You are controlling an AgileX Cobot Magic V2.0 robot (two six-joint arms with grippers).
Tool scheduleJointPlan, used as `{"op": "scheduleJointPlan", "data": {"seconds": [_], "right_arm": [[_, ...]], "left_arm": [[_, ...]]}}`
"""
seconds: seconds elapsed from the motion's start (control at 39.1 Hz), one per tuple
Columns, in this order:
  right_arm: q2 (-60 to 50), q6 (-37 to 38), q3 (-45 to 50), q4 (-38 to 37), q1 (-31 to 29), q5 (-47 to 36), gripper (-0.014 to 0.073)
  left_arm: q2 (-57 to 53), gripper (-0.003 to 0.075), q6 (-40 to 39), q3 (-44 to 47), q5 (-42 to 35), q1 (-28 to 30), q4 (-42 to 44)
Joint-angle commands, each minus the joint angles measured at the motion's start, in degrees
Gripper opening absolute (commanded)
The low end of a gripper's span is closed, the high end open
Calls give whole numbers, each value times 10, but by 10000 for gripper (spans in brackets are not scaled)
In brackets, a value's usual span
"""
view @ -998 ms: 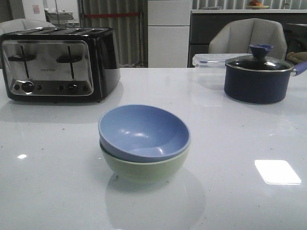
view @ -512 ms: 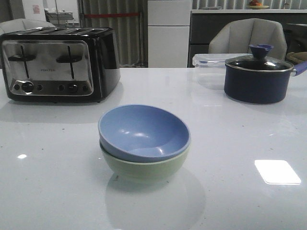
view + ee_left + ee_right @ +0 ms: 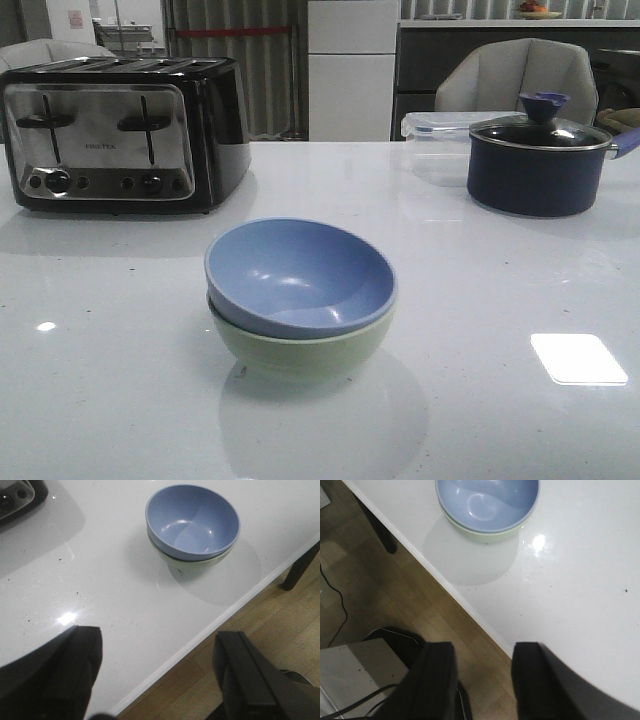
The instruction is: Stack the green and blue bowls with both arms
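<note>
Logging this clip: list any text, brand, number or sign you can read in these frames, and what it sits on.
Toaster: a small brand word on its chrome face, between the two levers, too blurred to read.
Paper sign on the back wall: markings too small to read.
Blue bowl, green bowl, pot, clear plastic container: no text visible.

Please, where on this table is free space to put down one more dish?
Bare patches: the near table left and right of the stacked blue bowl and green bowl, and the middle strip between the toaster and the navy pot. It is crowded at the far right, where a clear container stands beside the pot.
</note>
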Motion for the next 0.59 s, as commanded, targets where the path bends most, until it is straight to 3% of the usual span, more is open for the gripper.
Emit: {"op": "scheduleJointPlan", "data": {"seconds": [0.0,0.18,0.28,0.56], "right_arm": [[-3,-3,-15,4,-2,-36,247],[-3,-3,-15,4,-2,-36,14],[-3,-3,-15,4,-2,-36,5],[-3,-3,-15,4,-2,-39,5]], "left_arm": [[1,440,-7,-16,-45,-5,-5],[1,202,-7,-16,-46,-5,-5],[1,93,-7,-16,-46,-5,-4],[1,98,-10,-16,-45,-5,-5]]}}
